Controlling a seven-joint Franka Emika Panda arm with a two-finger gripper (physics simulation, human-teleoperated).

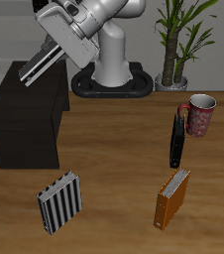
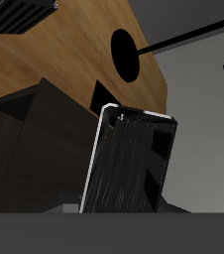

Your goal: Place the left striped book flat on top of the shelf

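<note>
My gripper is shut on the left striped book and holds it tilted in the air above the back of the black shelf, not touching it. In the wrist view the held book fills the middle as a dark cover with a pale edge, with the shelf beneath it. The second striped book stands on edge on the table near the front edge; it also shows in the wrist view.
An orange book lies near the front edge. A thin dark book stands on edge beside a red patterned mug. A potted plant stands at the back beside the robot's base.
</note>
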